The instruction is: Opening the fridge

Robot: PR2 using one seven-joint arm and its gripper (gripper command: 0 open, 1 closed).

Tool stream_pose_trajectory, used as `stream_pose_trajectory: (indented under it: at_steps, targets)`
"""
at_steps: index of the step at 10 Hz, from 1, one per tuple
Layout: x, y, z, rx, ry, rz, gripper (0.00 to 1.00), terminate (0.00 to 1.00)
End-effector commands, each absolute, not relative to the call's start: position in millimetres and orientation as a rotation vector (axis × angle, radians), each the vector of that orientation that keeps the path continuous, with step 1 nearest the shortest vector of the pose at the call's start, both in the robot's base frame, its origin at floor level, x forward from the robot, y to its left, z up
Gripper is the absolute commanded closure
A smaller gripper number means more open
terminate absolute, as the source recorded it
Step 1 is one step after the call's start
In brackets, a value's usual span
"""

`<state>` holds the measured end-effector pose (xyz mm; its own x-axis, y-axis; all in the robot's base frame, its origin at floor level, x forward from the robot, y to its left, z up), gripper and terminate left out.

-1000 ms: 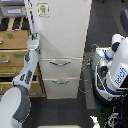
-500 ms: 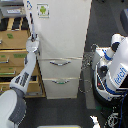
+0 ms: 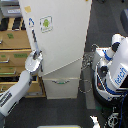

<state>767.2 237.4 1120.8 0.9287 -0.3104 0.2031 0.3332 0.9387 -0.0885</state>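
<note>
fridge (image 3: pixel 62 47) fills the middle, its upper door swung out at a slant. claw (image 3: pixel 35 56) sits at the fridge door's handle edge; whether it is clamped, i cannot tell. wooden cabinet (image 3: pixel 12 55) crowds that side; white-and-blue robot (image 3: pixel 114 70) stands opposite.

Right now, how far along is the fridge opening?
Done: the fridge's upper door looks swung out at an angle from the body. In hand: the gripper sits at the door's left edge; whether its fingers are closed can't be told. Left: swinging the door wider. The lower drawer is shut.
</note>
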Motion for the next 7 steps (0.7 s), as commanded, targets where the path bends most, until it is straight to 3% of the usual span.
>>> stream_pose_trajectory:
  at_steps: [1, 2, 3, 4, 6, 7]
  targets:
    - [208.2, 120.5, 1399.8, -0.485, -0.444, -1.365, 1.0, 0.0]
    - [179.7, 142.8, 1401.3, -0.52, -0.513, -1.503, 0.0, 0.0]
    - [178.3, 157.0, 1395.7, -0.519, -0.523, -1.531, 0.0, 0.0]
    - [207.4, 194.9, 1364.1, -0.451, -0.495, -1.519, 0.0, 0.0]
    - [365.7, 273.3, 1274.3, -0.29, -0.371, -1.203, 0.0, 0.0]
    - [514.2, 320.6, 1184.0, -0.183, -0.265, -0.952, 0.0, 0.0]
